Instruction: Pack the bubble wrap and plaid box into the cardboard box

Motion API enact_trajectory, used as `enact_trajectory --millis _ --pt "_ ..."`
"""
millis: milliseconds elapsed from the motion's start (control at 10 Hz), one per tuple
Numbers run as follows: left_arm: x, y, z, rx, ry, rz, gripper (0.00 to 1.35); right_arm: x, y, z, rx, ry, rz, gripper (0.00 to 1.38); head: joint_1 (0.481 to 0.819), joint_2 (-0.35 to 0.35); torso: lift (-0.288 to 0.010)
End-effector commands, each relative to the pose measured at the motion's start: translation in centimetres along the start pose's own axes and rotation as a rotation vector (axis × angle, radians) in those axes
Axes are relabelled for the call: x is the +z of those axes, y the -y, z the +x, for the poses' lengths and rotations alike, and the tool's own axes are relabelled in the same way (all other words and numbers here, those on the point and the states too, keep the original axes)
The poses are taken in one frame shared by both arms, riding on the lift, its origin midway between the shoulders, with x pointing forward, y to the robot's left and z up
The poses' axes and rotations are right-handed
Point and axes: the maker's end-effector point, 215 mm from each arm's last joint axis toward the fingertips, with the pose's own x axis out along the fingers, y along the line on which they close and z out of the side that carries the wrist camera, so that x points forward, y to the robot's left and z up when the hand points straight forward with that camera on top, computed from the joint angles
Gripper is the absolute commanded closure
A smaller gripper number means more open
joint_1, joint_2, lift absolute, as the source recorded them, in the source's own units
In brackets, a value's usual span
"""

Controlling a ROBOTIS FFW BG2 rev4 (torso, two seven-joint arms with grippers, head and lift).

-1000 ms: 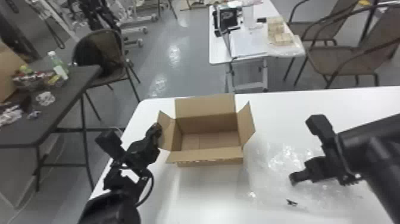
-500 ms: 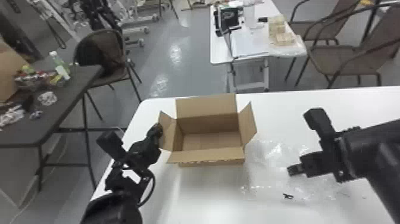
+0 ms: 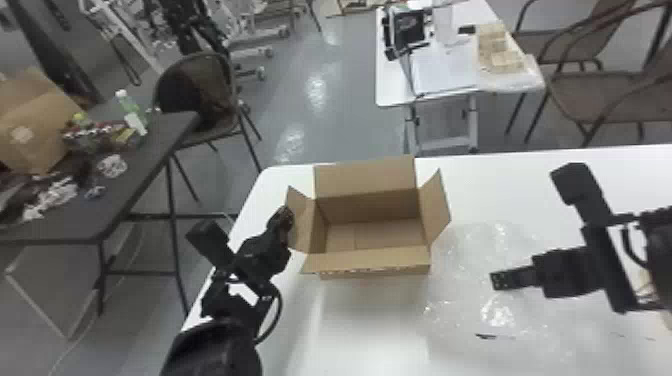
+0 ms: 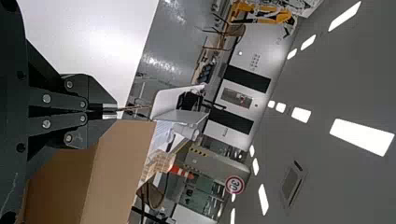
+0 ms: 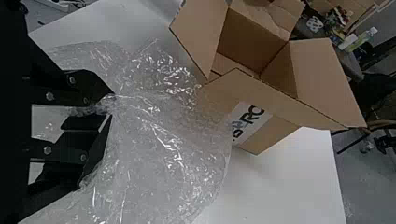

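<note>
The open cardboard box point(image 3: 375, 265) stands on the white table with its flaps spread; its visible inside is bare cardboard. At its left flap point(image 3: 301, 220) is my left gripper point(image 3: 284, 217), pinching the flap's edge. The left wrist view has that gripper point(image 4: 110, 111) closed on the thin edge, beside a broad flap point(image 4: 123, 163). Clear bubble wrap point(image 3: 465, 300) spreads right of the box, under my right gripper point(image 3: 492, 281). In the right wrist view, folds of the wrap point(image 5: 163, 140) gather between the fingertips of the right gripper point(image 5: 111, 105).
A dark table point(image 3: 145, 165) with clutter and a bottle stands to the left, with a chair point(image 3: 200, 95) behind it. Another white table point(image 3: 390, 90) and brown chairs are farther back. A small dark scrap point(image 3: 485, 336) shows near the wrap.
The head view has shifted slightly. My right gripper has moved a little over the wrap, whose folds have changed shape. The left gripper keeps its place at the box flap.
</note>
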Motion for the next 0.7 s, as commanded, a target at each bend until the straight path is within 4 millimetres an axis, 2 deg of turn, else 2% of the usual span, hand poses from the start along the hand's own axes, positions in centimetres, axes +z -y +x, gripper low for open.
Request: enact_trajectory --millis 0,200,400,600 --pt "0.1 -0.2 0.0 0.006 0.001 0.001 1.21 -0.2 -1.1 -2.6 0.044 0.013 -0.007 1.08 0.695 0.350 -0.089" --pt "0.1 -0.4 -0.1 0.011 -0.001 0.006 1.21 0.8 -4.8 -3.9 0.184 0.057 -0.017 1.08 0.695 0.350 -0.089" --pt "-0.2 -0.4 -0.1 0.016 -0.008 0.006 1.21 4.0 -7.7 -5.5 0.262 0.129 -0.074 1.08 0.695 0.350 -0.089" --pt "-0.5 0.3 0.2 0.010 -0.013 0.002 1.21 7.5 -9.6 -5.7 0.310 0.204 -0.118 1.08 0.695 0.350 -0.089"
